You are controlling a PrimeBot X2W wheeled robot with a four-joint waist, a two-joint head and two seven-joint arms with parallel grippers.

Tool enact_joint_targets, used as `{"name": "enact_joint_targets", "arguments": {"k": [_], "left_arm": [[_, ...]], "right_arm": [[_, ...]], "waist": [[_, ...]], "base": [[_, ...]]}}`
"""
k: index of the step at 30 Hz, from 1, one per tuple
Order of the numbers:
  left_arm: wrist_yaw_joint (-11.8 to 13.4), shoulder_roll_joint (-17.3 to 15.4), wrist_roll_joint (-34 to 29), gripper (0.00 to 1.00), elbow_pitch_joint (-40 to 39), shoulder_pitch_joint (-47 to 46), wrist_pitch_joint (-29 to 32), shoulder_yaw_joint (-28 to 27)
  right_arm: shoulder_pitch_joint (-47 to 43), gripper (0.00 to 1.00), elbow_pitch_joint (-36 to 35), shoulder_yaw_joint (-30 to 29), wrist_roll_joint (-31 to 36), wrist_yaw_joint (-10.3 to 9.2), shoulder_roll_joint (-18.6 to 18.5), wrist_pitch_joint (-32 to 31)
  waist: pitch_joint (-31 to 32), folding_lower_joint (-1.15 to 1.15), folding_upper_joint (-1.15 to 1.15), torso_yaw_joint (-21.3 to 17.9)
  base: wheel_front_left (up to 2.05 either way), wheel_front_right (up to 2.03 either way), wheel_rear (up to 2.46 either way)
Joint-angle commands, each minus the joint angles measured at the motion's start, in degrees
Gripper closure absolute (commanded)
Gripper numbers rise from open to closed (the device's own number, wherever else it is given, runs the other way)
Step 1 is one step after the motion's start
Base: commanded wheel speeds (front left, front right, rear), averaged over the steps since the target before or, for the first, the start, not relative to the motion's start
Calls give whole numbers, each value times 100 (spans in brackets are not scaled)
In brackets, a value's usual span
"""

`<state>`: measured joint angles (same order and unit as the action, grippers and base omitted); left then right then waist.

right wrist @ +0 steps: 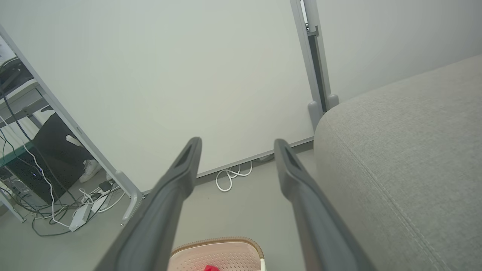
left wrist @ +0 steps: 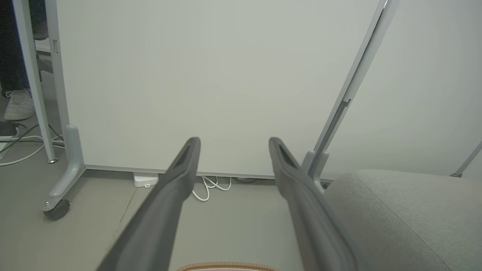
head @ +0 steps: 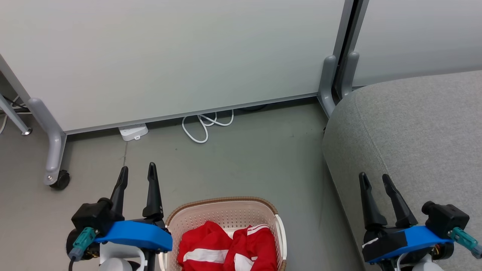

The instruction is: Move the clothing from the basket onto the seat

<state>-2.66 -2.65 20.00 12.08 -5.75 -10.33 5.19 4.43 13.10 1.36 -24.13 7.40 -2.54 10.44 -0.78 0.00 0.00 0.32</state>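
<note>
The left claw (head: 138,166) is held wide, with nothing between its two dark fingers. It is seen just beside the left rim of the basket (head: 226,199), and its tips are pointed beyond the basket's far side toward a white partition panel (head: 169,56). The right claw (head: 374,175) is likewise spread wide and empty. It is placed well to the right of the basket, above the edge of the grey seat (head: 421,128), which lies right of the basket across a strip of bare floor (head: 301,169).

The clothing (head: 226,246) is found inside the basket as two crumpled red pieces with white stripes, set side by side, so that the heap's long axis runs across the basket from left to right. The basket's far end is left uncovered.

From the left claw's tips, the clothing lies to the right, lower, and back toward the robot. The left arm is judged the nearer one. A reach is therefore thought to require that claw to be drawn back, shifted over the rim, and lowered into the basket.
</note>
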Motion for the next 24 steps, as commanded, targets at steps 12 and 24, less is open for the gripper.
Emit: {"name": "enact_joint_targets", "arguments": {"k": [12,24], "left_arm": [[-83,-31,-660,0,109,-150,-202,103],[-185,-29,-1067,0,283,-166,-340,153]], "right_arm": [[90,0,6,87,696,12,-46,191],[93,0,48,150,1212,13,-48,333]], "waist": [[-10,0,0,10],[-15,0,0,26]], "base": [[0,0,0],[0,0,0]]}}
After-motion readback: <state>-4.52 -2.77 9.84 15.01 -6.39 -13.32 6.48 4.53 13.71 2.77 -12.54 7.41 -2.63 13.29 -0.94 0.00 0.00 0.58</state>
